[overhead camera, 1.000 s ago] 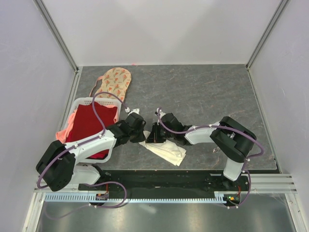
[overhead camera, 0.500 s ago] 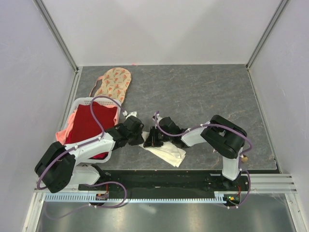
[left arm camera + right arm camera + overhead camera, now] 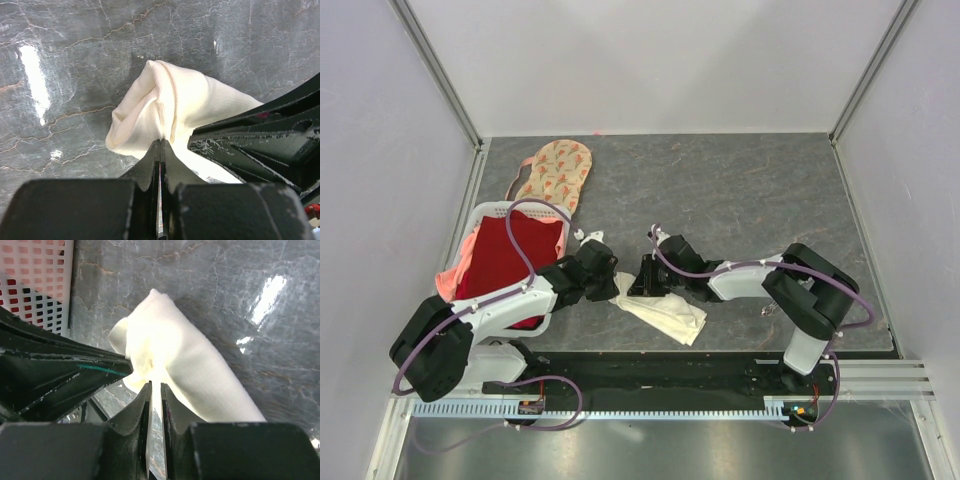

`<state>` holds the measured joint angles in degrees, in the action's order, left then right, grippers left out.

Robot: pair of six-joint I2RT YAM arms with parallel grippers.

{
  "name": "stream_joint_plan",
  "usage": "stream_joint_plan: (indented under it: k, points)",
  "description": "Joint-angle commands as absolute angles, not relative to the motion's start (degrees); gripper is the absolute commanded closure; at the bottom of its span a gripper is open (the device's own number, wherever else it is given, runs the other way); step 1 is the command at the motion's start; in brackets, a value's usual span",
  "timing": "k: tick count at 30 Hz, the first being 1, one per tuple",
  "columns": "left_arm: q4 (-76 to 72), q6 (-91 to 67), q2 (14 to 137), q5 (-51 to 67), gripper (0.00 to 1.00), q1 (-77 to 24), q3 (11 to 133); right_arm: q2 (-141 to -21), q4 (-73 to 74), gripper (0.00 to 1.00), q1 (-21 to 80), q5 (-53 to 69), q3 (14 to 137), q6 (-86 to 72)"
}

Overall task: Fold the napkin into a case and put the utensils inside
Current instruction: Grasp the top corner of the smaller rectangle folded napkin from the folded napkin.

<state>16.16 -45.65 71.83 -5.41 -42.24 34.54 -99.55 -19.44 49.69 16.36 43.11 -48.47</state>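
The left gripper (image 3: 160, 148) has its jaws pressed flat together on a raised fold of the napkin (image 3: 175, 105), which bunches into soft ridges just ahead of the tips in the middle of the left wrist view. Facing it from the right of that view, tip almost to tip, is the right gripper (image 3: 155, 390). Its jaws stand only a narrow slit apart, with the cream cloth running down to the gap; I cannot tell whether they pinch it. In the right wrist view the napkin shows as a rolled, layered strip slanting from the upper middle of the frame to the lower right, lying on the grey veined desk (image 3: 740, 190). From the top camera the two grippers meet just left of centre, low in the frame, at the upper left end of the napkin; the rest of the cloth trails toward the lower right as a loose, narrow bundle, close to the near edge of the desk. A white lattice basket (image 3: 35, 270) sits at the left holding a red cloth (image 3: 505, 255), with a pink cloth (image 3: 450, 278) draped over its left rim. A peach floral cloth (image 3: 558, 168) lies beyond the basket, toward the upper left.
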Motion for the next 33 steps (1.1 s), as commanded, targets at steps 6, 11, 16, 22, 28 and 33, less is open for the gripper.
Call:
stream_joint_plan:
  k: [6,11,16,22,28,33]
  points:
    - [16.35,-46.32,71.54,-4.66,0.98,-42.54,37.27,-104.68,-21.36,0.85,49.75,18.20,49.57,-47.37]
    - [16.17,-46.23,72.42,-4.48,0.98,-42.54,38.05,-105.91,-22.94,0.86,49.92,19.16,49.92,-48.16]
    - [12.93,-47.37,72.33,-2.03,0.98,-42.63,37.71,-108.62,-25.40,0.86,50.54,19.25,50.97,-49.30]
    - [14.94,-49.92,72.52,-7.37,0.98,-42.45,37.10,-111.71,-26.37,0.85,49.48,17.58,49.93,-49.84]
    - [15.29,-48.87,66.98,-11.25,0.98,-42.36,34.54,-107.32,-24.17,0.84,48.16,18.63,47.11,-48.08]
    - [15.38,-48.69,66.71,-10.81,0.98,-42.36,34.28,-103.36,-22.59,0.83,48.16,18.63,46.49,-47.55]
